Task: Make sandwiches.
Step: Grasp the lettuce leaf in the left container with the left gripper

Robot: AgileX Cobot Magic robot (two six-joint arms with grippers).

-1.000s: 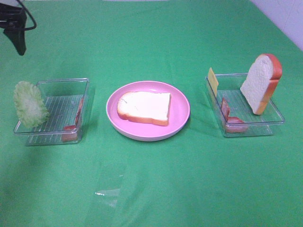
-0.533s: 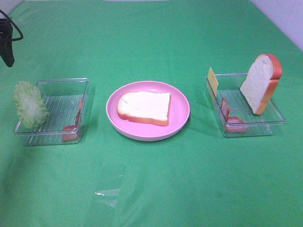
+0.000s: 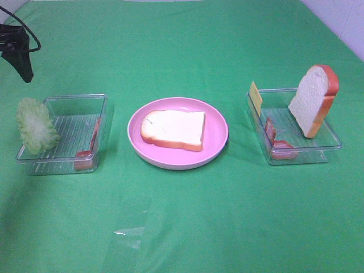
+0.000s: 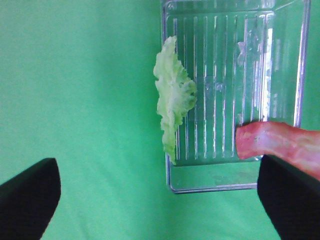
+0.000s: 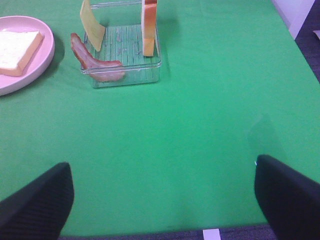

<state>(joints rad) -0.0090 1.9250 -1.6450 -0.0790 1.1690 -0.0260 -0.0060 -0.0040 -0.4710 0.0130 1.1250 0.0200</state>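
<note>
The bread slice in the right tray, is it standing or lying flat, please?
Standing on edge, tilted: the bread slice rises well above its clear tray.

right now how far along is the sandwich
Done: one bread slice lies on the plate. In hand: nothing; left gripper and right gripper are open and empty. Left: lettuce, bacon, cheese and the upright slice wait at the trays.
</note>
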